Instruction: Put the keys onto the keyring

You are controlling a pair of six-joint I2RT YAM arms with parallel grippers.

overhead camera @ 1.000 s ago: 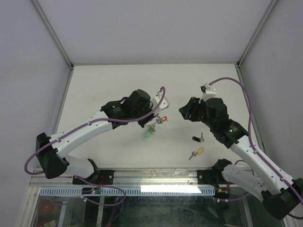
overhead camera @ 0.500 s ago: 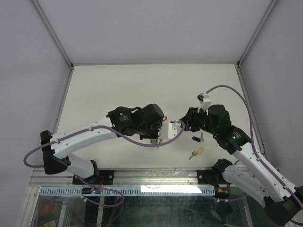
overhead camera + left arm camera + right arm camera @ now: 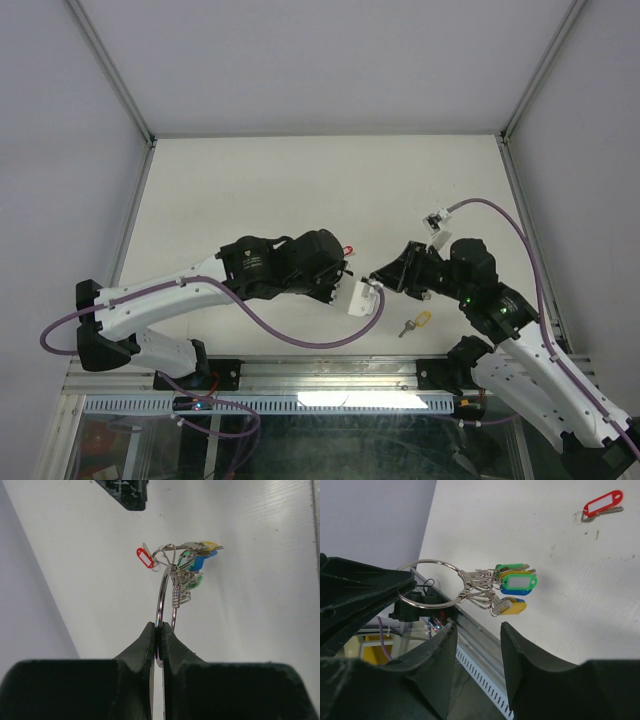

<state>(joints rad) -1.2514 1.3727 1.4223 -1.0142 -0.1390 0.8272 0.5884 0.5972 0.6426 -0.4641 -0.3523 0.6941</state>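
Clamping one keyring (image 3: 159,600) hung with bunched keys (image 3: 516,583), the left tool (image 3: 158,626) faces the right tool (image 3: 479,629), parted.

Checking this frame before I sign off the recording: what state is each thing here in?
left gripper: shut on the keyring.
right gripper: open, holding nothing.
keyring: pinched at its rim, raised.
keys on the ring: threaded on, hanging in a bunch.
yellow key: loose on the table, not on the ring.
red tag: lying flat, apart from the ring.
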